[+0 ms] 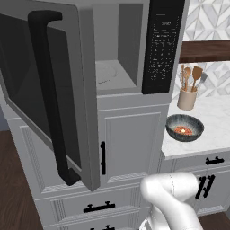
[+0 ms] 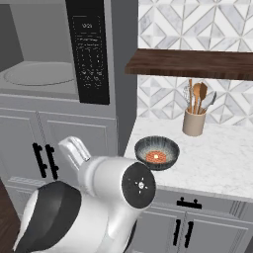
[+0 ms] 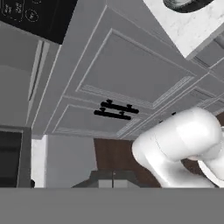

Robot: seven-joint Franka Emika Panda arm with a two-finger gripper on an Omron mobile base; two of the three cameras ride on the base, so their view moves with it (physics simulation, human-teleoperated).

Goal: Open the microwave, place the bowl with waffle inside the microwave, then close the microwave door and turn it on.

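Observation:
The microwave (image 1: pixel 117 67) stands with its cavity exposed and the turntable bare. The microwave door (image 1: pixel 27 90) hangs swung out to the left, its long black bar handle (image 1: pixel 49 99) facing me. The black keypad (image 2: pixel 91 54) sits right of the cavity. On the marble counter to the right rests the dark speckled bowl (image 1: pixel 194 124) (image 2: pixel 169 147) with the orange waffle (image 1: pixel 183 130) (image 2: pixel 156 156) inside. My gripper (image 3: pixel 113 178) is shut and holds nothing. It sits low before the grey cabinets, well away from the bowl, whose rim (image 3: pixel 188 5) shows at the top of the hand view.
A beige crock of wooden utensils (image 1: pixel 187 98) (image 2: pixel 193 122) stands behind the bowl under a dark wooden shelf (image 2: pixel 192 63). Grey cabinet doors with short black handles (image 1: pixel 103 157) lie below the microwave. The open door juts far out on the left.

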